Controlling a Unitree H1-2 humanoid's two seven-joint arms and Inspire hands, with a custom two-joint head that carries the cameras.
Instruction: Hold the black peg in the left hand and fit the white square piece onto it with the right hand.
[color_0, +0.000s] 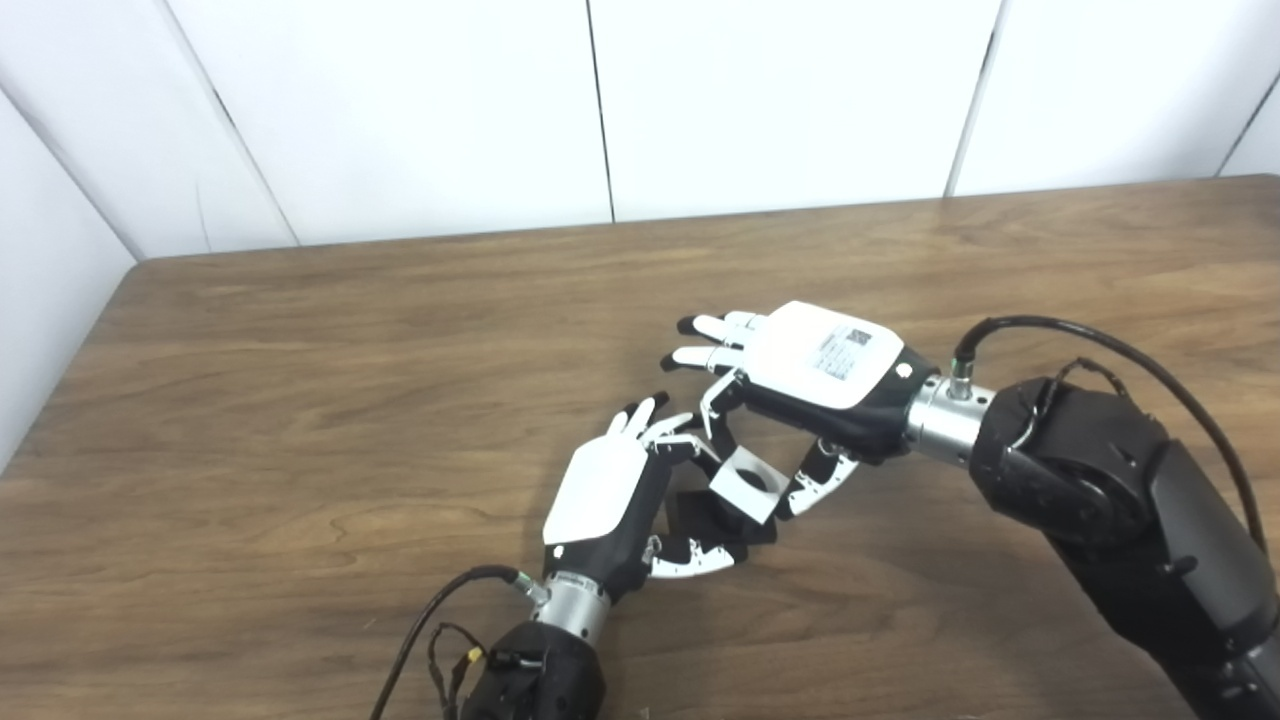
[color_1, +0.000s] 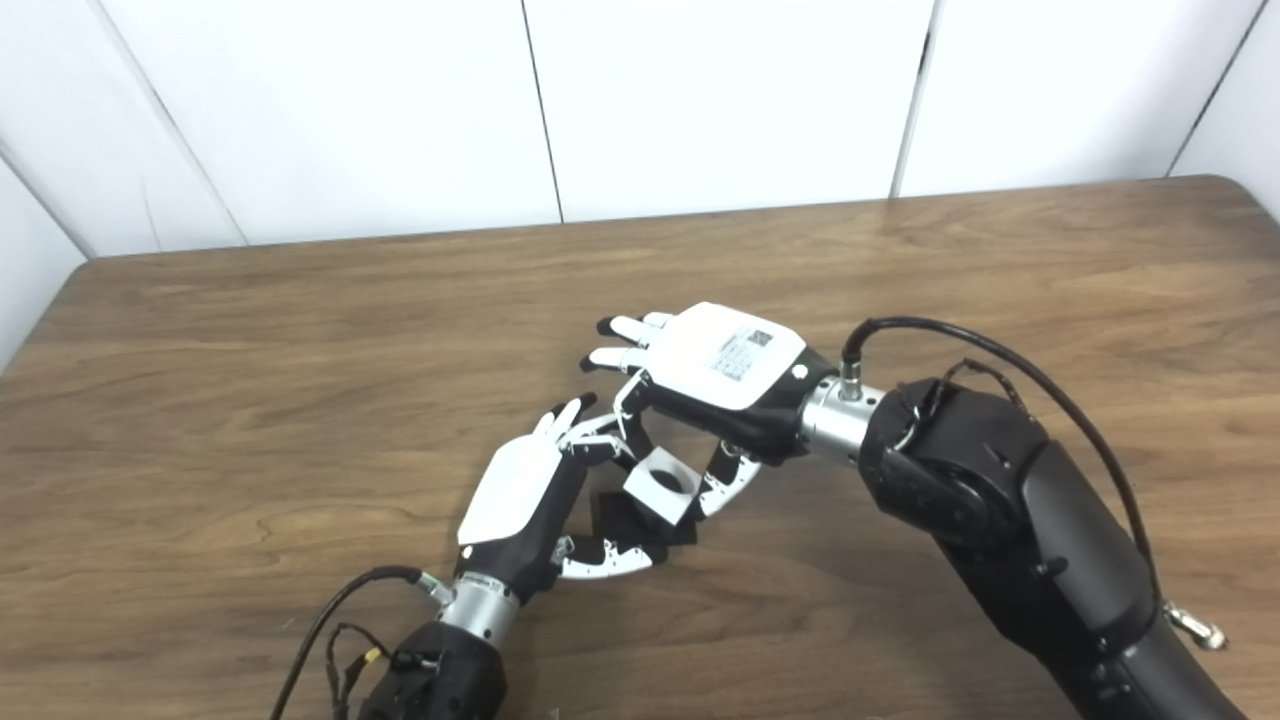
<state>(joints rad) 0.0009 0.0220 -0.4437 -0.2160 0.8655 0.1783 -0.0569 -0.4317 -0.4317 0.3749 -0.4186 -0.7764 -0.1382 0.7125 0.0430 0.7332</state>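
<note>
My left hand (color_0: 610, 500) rises from the bottom edge with its fingers curled round the black peg (color_0: 705, 520), a dark block just above the table. Only part of the peg shows between the fingers and thumb. My right hand (color_0: 820, 375) reaches in from the right, palm down, and pinches the white square piece (color_0: 748, 484) between thumb and a finger. The piece has a round hole in its face and sits tilted against the peg's upper right side, touching or nearly touching it. The other fingers of the right hand stretch out straight to the left.
The brown wooden table (color_0: 300, 400) runs to white wall panels at the back. Its left edge and far right corner (color_1: 1230, 190) are in view. Black cables loop off both wrists.
</note>
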